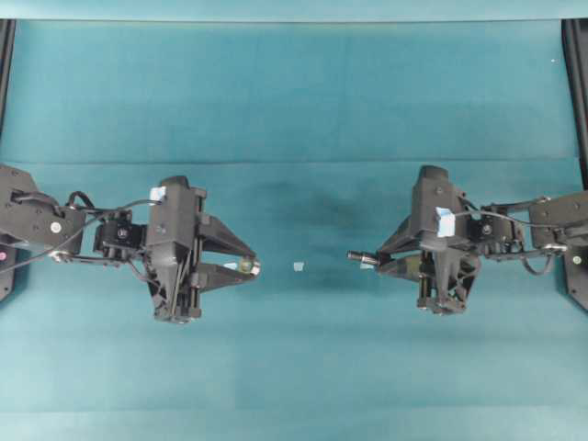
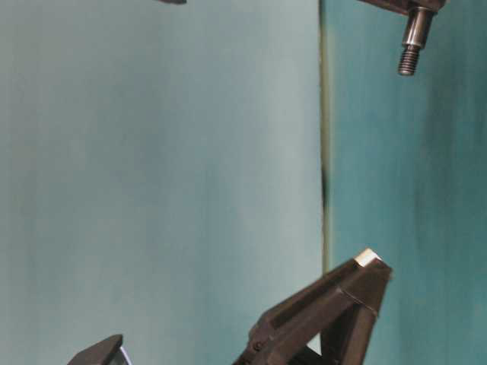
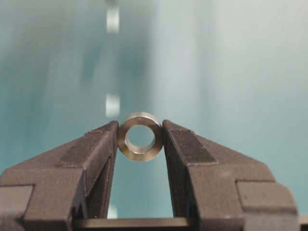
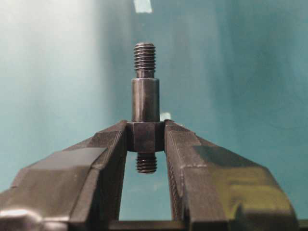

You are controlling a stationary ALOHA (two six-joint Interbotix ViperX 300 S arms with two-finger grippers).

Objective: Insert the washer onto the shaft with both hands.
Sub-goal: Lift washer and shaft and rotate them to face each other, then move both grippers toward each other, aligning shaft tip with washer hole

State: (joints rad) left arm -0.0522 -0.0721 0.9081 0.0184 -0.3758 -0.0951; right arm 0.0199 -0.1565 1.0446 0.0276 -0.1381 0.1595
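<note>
The washer [image 3: 137, 153], a shiny grey ring, is pinched at the tips of my left gripper [image 3: 140, 131], its hole facing the left wrist camera. In the overhead view the left gripper [image 1: 250, 266] holds the washer [image 1: 245, 266] left of centre. My right gripper [image 4: 146, 135] is shut on the hexagonal middle of the dark shaft [image 4: 145, 98]. The shaft's threaded end points away from the jaws. Overhead, the shaft [image 1: 362, 258] sticks out leftward from the right gripper [image 1: 378, 260], facing the washer across a gap. The table-level view shows the shaft [image 2: 412, 39] at the top right.
A small pale tape scrap [image 1: 298, 266] lies on the teal cloth [image 1: 294, 110] between the two grippers. Black frame rails [image 1: 577, 83] stand at the left and right edges of the table.
</note>
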